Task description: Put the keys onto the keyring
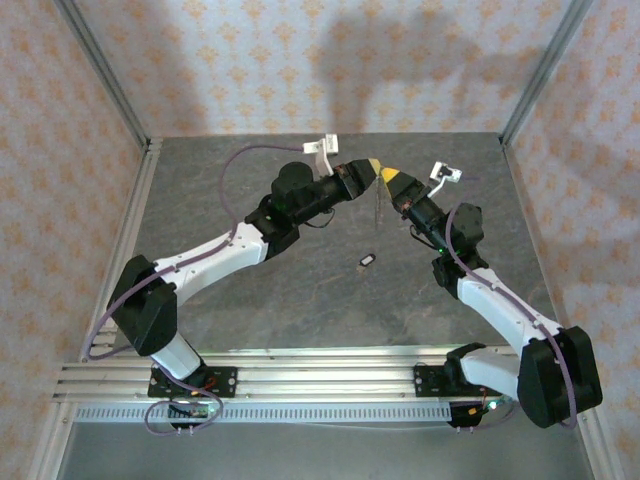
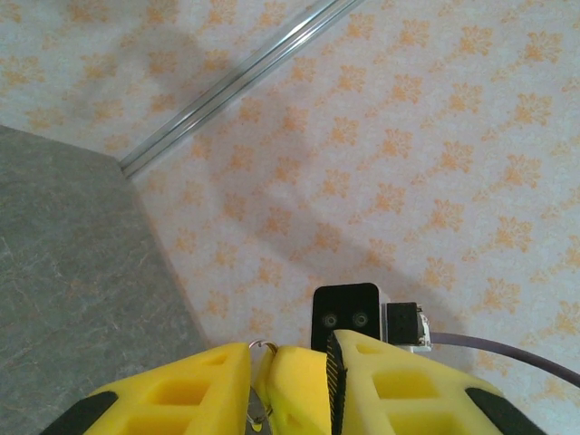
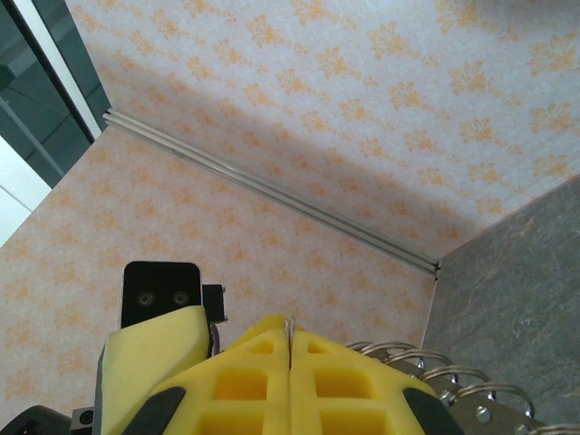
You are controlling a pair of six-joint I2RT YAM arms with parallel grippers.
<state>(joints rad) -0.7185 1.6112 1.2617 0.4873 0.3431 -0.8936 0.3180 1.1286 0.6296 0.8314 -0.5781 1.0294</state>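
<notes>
Up in the air over the far middle of the table (image 1: 300, 300) the two arms meet nose to nose. The right gripper (image 1: 393, 179) has its yellow pads pressed flat together, with a hairline of metal standing up out of the seam (image 3: 290, 328). I take that to be the keyring (image 1: 380, 205), whose long metal strip with its row of small rings hangs down just below the tips. The left gripper (image 1: 374, 169) has its fingers (image 2: 181, 394) spread, with the other arm's tip between them. A small arc of the ring (image 2: 261, 347) peeps up beside that tip, though I can't say whether it touches either pad. The key (image 1: 367, 262) lies alone on the grey surface, well apart from both hands and nearer the arm bases. It looks featherlight, hard and slick, and so small it would skate away under a clumsy pinch; best taken across its dark body, leaving the silvery end free. The ring is springy wire, likely to twist or slip unless held close to where the key goes on. The overhead camera gives the key's place and the dangling strip, while the wrist cameras give the pinch itself.
</notes>
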